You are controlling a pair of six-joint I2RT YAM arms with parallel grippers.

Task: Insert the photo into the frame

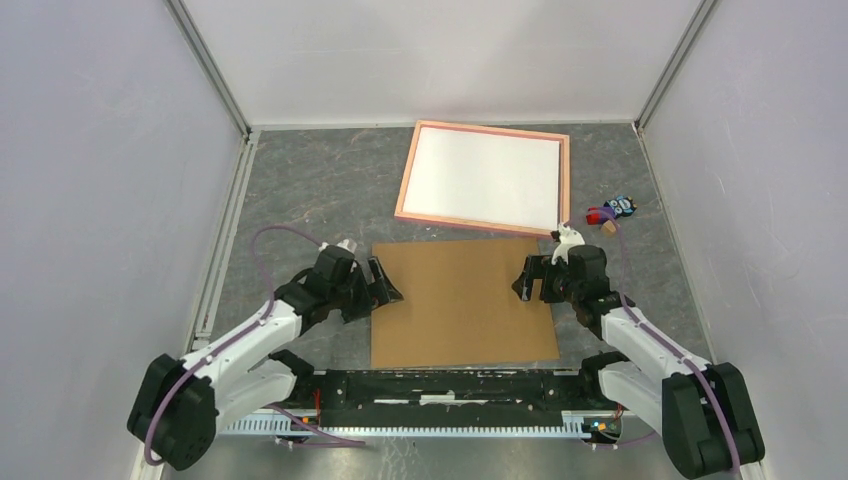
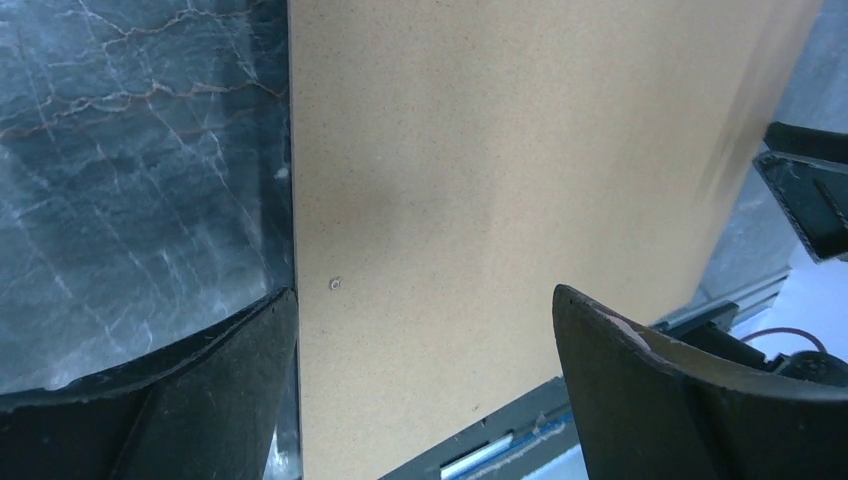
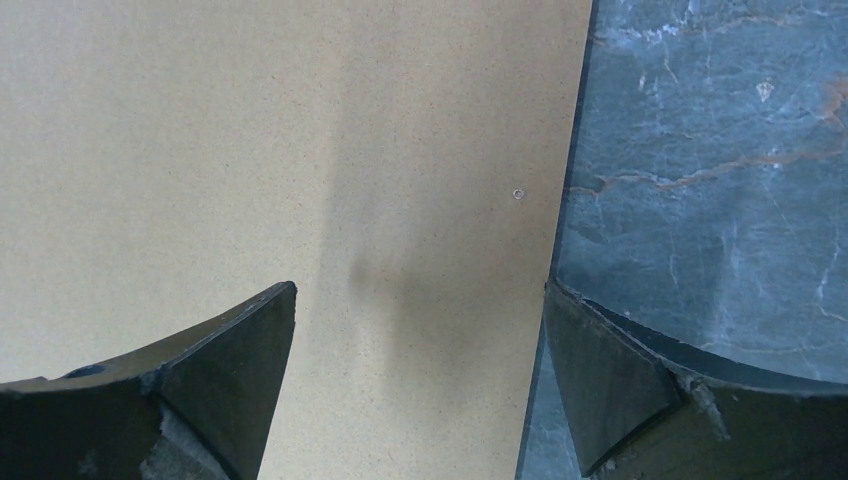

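The pink frame (image 1: 490, 129) lies flat at the back of the table. The photo (image 1: 485, 180) lies inside it, only its white back showing. A loose brown board (image 1: 460, 300) lies in front, between my arms. My left gripper (image 1: 390, 285) hovers open over the board's left edge. In the left wrist view this gripper (image 2: 424, 290) has one finger over the table and one over the board (image 2: 500, 150). My right gripper (image 1: 525, 280) stands open over the board's right edge. In the right wrist view that gripper (image 3: 420, 285) straddles this edge of the board (image 3: 250, 130). Neither gripper holds anything.
Small red, blue and tan items (image 1: 612, 210) lie right of the frame. White walls close in the dark marbled table (image 1: 320, 190) on three sides. A black rail (image 1: 440, 385) runs along the near edge between the arm bases.
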